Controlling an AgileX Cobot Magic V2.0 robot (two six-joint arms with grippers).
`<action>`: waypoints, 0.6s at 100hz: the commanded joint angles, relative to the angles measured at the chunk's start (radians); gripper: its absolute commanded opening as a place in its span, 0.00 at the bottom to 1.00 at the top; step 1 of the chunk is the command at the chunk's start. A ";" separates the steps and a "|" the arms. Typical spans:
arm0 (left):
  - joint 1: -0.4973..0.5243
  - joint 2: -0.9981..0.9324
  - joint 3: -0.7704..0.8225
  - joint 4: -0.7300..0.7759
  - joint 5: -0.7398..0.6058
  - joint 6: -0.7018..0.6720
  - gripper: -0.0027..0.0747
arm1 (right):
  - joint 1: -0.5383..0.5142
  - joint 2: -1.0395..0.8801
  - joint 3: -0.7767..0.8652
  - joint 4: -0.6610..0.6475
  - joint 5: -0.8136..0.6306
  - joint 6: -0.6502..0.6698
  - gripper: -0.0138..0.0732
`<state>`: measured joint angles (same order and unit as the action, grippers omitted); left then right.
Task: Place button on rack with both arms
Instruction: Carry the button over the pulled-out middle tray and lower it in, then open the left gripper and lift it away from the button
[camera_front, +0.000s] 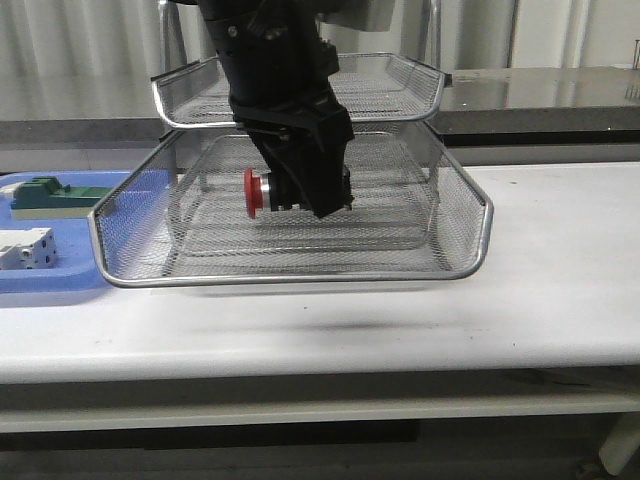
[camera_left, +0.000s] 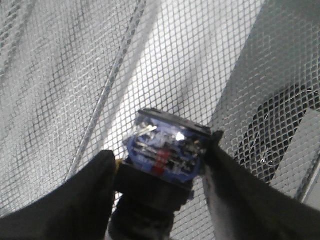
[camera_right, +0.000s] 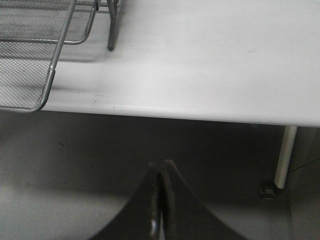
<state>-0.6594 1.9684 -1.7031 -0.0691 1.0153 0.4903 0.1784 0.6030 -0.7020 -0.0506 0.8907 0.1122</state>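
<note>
Left end effector (camera_front: 300, 195) gripped the button (camera_front: 256, 191) by its black body, red head sideways, held above the mesh of the rack (camera_front: 460, 262)'s pulled-out tray. Right end effector (camera_right: 161, 200) was closed and empty, off the desk (camera_front: 540, 290) edge. Button looked small, light, rigid; smooth body may slip. Blue rear block's terminals looked delicate, so the body seemed the safest hold.

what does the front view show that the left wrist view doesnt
Only the front view shows the button's red mushroom head and the flat blue plastic tray holding a green block component and a white terminal block.

Only the left wrist view shows the button's blue rear block up close.

Both show the left gripper clamping the button over the silver wire-mesh rack.
</note>
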 joint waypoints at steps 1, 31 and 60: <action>-0.008 -0.042 -0.024 -0.011 -0.028 -0.001 0.66 | 0.001 0.000 -0.026 -0.013 -0.060 -0.002 0.08; -0.008 -0.034 -0.030 -0.011 -0.033 -0.004 0.79 | 0.001 0.000 -0.026 -0.013 -0.060 -0.002 0.08; -0.008 -0.053 -0.168 -0.063 0.129 -0.024 0.78 | 0.001 0.000 -0.026 -0.013 -0.060 -0.002 0.08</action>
<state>-0.6594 1.9896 -1.7974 -0.0917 1.1084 0.4883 0.1784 0.6030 -0.7020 -0.0506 0.8907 0.1122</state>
